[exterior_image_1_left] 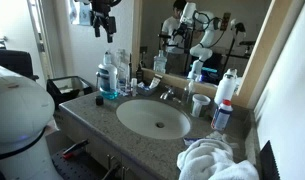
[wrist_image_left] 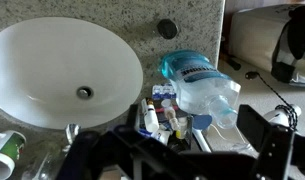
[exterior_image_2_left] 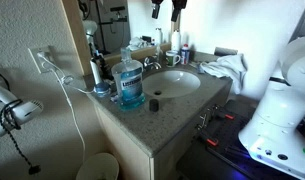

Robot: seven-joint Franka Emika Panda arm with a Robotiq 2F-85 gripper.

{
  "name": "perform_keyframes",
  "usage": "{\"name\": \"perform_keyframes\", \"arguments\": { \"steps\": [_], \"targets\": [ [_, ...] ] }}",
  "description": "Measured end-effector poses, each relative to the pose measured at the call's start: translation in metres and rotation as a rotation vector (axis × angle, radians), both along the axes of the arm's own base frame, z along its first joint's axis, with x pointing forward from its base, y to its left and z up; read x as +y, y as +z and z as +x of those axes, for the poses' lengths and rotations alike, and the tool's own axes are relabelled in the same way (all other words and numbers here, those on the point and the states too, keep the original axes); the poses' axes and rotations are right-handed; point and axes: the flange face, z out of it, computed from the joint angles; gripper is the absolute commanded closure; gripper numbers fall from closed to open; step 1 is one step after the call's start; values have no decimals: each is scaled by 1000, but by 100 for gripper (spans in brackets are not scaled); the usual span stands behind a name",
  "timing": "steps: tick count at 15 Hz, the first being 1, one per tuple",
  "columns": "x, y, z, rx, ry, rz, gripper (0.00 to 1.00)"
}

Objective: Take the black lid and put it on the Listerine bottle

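Black lid [wrist_image_left: 167, 28] round, on speckled counter [wrist_image_left: 132, 18] near Listerine bottle [wrist_image_left: 199, 85], probably apart.

Uneven light is filling the bathroom. The white sink [wrist_image_left: 52, 60] under the gripper [wrist_image_left: 182, 150] is glaring pale, the gripper itself is showing dark and blurred up close, and both exterior views are looking grainy.

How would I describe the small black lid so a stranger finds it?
Find the white oval sink in the speckled stone counter. Beside it stands a broad clear bottle of blue liquid. By it a small round black cap lies alone, lower than every bottle.
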Motion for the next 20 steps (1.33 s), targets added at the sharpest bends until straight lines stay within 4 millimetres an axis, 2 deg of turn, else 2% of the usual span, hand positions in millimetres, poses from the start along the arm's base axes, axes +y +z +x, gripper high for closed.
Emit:
{"name": "perform_keyframes", "arguments": {
  "steps": [7, 10, 14, 20],
  "targets": [
    [0, 0, 0, 0, 0, 0, 0],
    [1, -11, 3, 22, 3, -11, 0],
    [4, -52, 12, 62, 7, -32, 0],
    [11, -141, 14, 129, 17, -5, 0]
  ]
}}
